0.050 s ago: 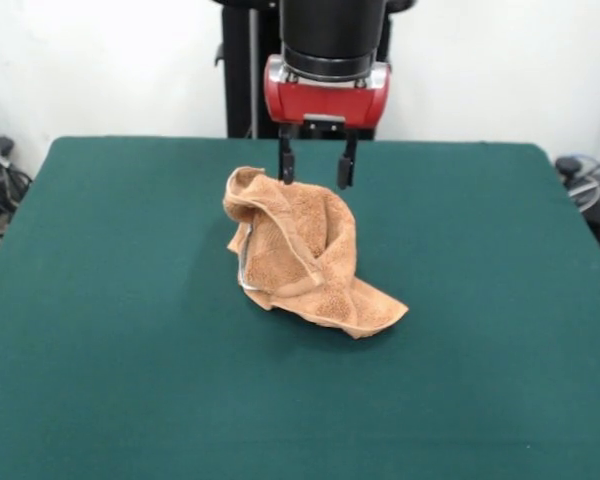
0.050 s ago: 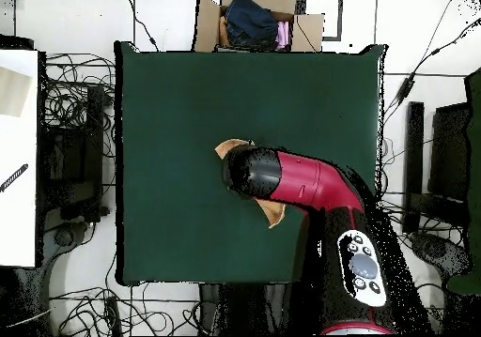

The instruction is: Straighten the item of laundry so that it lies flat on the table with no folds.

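The towel (image 1: pixel 305 262) sat crumpled in a peaked heap near the middle of the table (image 1: pixel 100 300), well clear of every edge. Its folds rose to a rounded hump at the upper left, and one flat corner trailed out toward the near right side. A pale strip showed along the heap's left edge, too small to tell whether it was the label or a border band. How many layers lay under the folds could not be made out.

The gripper (image 1: pixel 317 166) hung above the heap, fingers (image 1: pixel 287 160) spread apart with a clear gap between them and nothing in it. From the front, the left fingertip seemed to overlap the towel's top edge; whether it touched the cloth or was clear of it could not be told.

In the overhead view the arm (image 2: pixel 301 181) covered most of the towel (image 2: pixel 228 148), leaving only a small tan tip at the upper left and another at the lower edge. The gripper itself was hidden under the arm there. A cardboard box (image 2: pixel 209 28) beyond the far edge held dark clothing, partly cut off.
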You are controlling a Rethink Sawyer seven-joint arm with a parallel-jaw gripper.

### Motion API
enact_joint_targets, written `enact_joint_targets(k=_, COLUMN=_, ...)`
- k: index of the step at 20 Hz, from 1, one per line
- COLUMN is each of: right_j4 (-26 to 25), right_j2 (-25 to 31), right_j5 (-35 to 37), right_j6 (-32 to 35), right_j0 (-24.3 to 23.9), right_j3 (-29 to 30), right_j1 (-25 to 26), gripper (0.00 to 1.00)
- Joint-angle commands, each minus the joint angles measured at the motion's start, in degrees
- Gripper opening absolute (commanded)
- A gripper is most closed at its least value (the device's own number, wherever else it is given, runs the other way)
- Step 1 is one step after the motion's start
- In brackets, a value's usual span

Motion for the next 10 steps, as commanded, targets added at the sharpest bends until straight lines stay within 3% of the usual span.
enact_joint_targets(k=1, right_j4=-3.43, right_j2=6.21, right_j5=-1.15, right_j6=-1.24, right_j0=-1.45, right_j3=7.7, right_j1=-0.26, gripper=1.0)
enact_joint_targets(k=10, right_j4=-4.04, right_j2=7.33, right_j5=-3.24, right_j6=-1.61, right_j0=-3.83, right_j3=10.59, right_j1=-1.05, gripper=1.0)
